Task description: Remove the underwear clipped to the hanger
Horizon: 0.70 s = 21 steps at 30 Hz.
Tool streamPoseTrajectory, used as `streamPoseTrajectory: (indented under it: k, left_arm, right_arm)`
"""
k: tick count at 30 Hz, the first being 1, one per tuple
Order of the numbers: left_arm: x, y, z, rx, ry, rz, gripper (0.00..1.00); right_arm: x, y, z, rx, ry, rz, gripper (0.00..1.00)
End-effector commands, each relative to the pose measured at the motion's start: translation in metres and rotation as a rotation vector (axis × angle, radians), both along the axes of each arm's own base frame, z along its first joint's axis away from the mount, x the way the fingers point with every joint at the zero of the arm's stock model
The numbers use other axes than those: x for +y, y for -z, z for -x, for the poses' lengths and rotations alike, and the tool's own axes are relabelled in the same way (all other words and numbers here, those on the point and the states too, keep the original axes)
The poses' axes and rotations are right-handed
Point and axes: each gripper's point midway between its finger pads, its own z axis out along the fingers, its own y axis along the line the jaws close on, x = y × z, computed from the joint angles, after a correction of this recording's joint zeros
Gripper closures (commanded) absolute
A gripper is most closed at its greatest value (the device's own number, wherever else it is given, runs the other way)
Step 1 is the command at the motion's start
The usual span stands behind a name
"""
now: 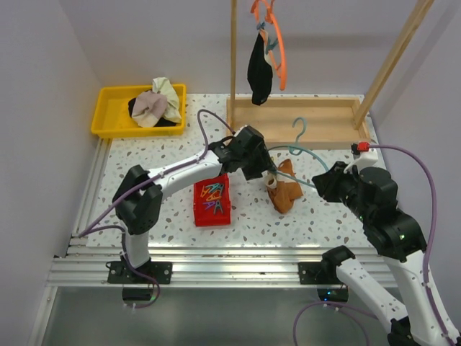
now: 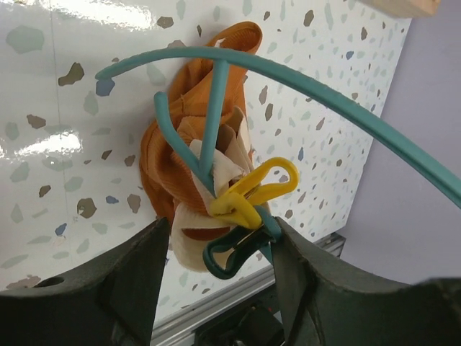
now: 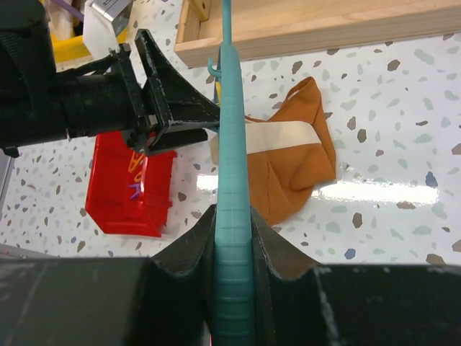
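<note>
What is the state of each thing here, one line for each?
rust-brown underwear: lying on table, clipped to teal hanger
black underwear: hanging from orange hanger
yellow clip: shut on rust-brown underwear
left gripper: open around dark green clip
right gripper: shut on teal hanger

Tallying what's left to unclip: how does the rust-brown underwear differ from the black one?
Colour: the rust-brown underwear has a cream band; the black underwear looks dark. Pose: the rust-brown one lies crumpled on the table; the black one hangs down above the wooden rack. Hanger: the rust-brown one is on the teal hanger, gripped by the right gripper; the black one is on the orange hanger, untouched. Both are on hangers.
</note>
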Motion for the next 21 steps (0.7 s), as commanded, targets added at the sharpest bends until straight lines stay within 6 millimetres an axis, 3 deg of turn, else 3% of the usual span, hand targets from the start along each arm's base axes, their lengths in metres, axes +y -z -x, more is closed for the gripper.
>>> streamPoseTrajectory:
  k: [1,5,13,17,19,20,21]
  left_arm:
    - [0.005,-0.038,-0.01,-0.065,-0.087,0.131,0.38]
    - [-0.001,-0.045,-0.015,-0.067,-0.097,0.172,0.27]
    - [-0.02,-0.038,-0.021,0.009,-0.078,0.21,0.09]
    - [-0.024,-0.029,-0.029,0.03,-0.074,0.185,0.03]
    - [-0.028,-0.036,-0.036,0.016,-0.071,0.173,0.01]
    - [-0.025,-0.02,-0.036,0.042,-0.064,0.122,0.01]
    - [-0.029,-0.029,-0.041,0.028,-0.06,0.128,0.01]
  right_arm:
    - [-0.005,-0.02,-0.013,-0.089,0.043,-0.003,1.0]
    - [0.004,-0.019,-0.012,-0.083,-0.011,-0.012,1.0]
    - [0.011,-0.018,-0.012,-0.085,-0.062,0.005,1.0]
    - [0.013,-0.013,-0.012,-0.07,-0.102,0.043,1.0]
    - [0.011,-0.012,-0.012,-0.071,-0.107,0.071,1.0]
    - [0.011,-0.013,-0.012,-0.075,-0.112,0.077,1.0]
    - [0.011,-0.012,-0.012,-0.073,-0.12,0.089,1.0]
